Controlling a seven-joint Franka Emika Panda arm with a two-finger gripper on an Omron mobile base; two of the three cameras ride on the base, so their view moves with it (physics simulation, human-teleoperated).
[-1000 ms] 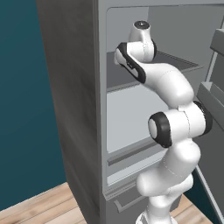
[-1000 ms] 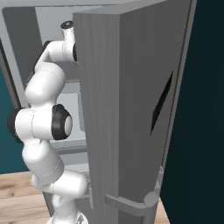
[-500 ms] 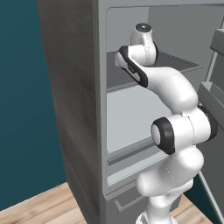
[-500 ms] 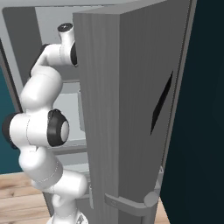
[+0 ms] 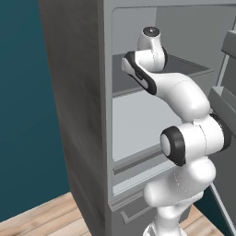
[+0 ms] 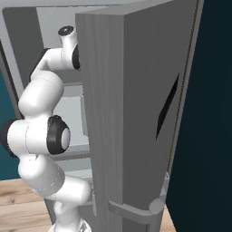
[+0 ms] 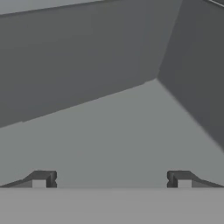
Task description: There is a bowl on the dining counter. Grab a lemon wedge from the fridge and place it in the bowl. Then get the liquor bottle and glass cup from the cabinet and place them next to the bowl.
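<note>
One wooden floor (image 5: 41,216) of pale planks is seen nearest, at the foot of the scene, and one white arm (image 5: 184,152) rises from it. One fridge (image 5: 87,115) is counted, a tall flat grey appliance standing against a teal wall (image 5: 27,101). Its one door (image 6: 131,113) is swung open to the right, shown at an angle in the right base view with a dark slanted slot about midway up it. Low on the fridge front a drawer line (image 5: 138,209) is seen. Inside, one dark grey shelf (image 5: 124,78) is seen across the upper compartment, with a pale back wall below it. The arm is bent up into that upper compartment, above the shelf. One gripper (image 7: 111,179) is seen in the hand view, its two dark fingertips (image 7: 41,179) spread wide apart with nothing between them. Beyond them a bare grey floor surface and the far inner corner of the fridge are seen.
</note>
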